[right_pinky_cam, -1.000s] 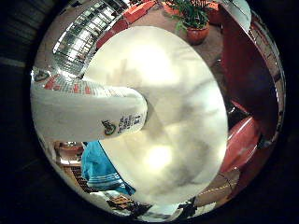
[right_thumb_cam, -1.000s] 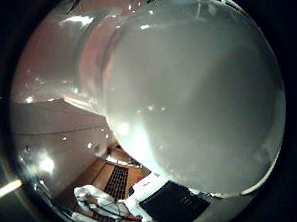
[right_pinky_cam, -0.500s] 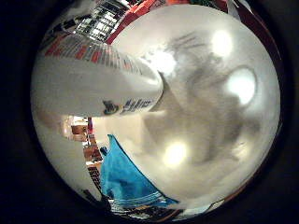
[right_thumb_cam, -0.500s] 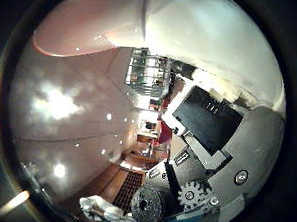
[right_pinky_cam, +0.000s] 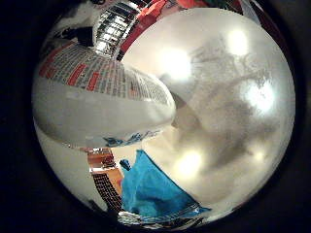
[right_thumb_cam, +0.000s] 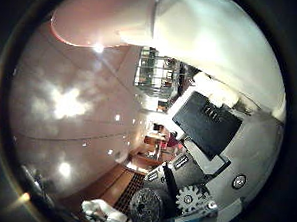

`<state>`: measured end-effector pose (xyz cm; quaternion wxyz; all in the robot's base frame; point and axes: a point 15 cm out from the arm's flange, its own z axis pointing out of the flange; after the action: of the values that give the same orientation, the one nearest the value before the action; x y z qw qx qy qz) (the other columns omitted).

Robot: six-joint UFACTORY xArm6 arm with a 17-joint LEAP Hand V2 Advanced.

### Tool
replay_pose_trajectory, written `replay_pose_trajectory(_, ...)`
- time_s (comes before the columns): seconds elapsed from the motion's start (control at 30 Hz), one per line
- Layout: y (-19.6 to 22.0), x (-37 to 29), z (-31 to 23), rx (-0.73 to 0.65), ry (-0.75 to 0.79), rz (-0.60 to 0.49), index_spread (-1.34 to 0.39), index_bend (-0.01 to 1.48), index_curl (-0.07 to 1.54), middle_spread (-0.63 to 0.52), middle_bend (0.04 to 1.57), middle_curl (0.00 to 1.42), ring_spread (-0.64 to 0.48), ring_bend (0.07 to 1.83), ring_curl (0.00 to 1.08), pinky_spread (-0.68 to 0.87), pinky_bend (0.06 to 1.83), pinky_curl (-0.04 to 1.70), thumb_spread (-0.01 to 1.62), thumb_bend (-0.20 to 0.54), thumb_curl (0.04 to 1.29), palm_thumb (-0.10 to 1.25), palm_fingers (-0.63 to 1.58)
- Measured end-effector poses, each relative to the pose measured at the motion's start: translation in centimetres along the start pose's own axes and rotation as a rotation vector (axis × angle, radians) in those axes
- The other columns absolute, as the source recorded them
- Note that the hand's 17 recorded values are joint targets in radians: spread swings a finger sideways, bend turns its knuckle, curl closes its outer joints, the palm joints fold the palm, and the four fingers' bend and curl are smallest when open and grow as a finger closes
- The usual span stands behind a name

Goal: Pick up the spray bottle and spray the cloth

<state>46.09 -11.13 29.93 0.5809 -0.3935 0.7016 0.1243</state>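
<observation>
The glossy white table (right_pinky_cam: 228, 97) fills most of the view. Above it, the spray bottle (right_pinky_cam: 97, 104) lies close against the palm. The hand (right_thumb_cam: 207, 144) curls its fingers (right_thumb_cam: 208, 121) around the bottle. The blue cloth (right_pinky_cam: 150, 191) lies on the table beside it.

Over the last second the spray bottle (right_pinky_cam: 97, 107) has come to fill far more of my little-finger-side palm view, so it now sits closer to the palm. In my thumb-side view the pale surface that filled it has given way to the hand (right_thumb_cam: 207, 144), whose fingers (right_thumb_cam: 184, 198) now show beside the bottle.
</observation>
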Motion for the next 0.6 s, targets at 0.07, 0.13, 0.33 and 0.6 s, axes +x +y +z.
replay_pose_trajectory(0.07,0.1,-1.3,0.0,-0.033,0.01,-0.016,-0.23,1.14,0.87,-0.11,1.4,0.75,-0.21,1.4,0.74,-0.16,1.2,1.12,0.71,-0.016,0.79,1.08,1.08)
replay_pose_trajectory(0.13,0.6,-2.0,-0.2,-0.092,0.042,-0.013,-0.23,1.14,0.87,-0.11,1.4,0.75,-0.21,1.4,0.74,-0.16,1.18,1.16,0.69,-0.016,0.81,1.09,1.08)
replay_pose_trajectory(0.33,0.7,-6.8,-2.4,-0.282,0.181,-0.095,-0.23,1.14,0.86,-0.11,1.41,0.74,-0.21,1.39,0.75,-0.15,1.11,1.28,0.64,-0.018,0.85,1.08,1.09)
replay_pose_trajectory(0.6,3.3,-13.9,-4.5,-0.541,0.348,-0.252,-0.23,1.14,0.86,-0.11,1.42,0.73,-0.22,1.38,0.77,-0.15,1.05,1.37,0.59,-0.021,0.89,1.07,1.1)
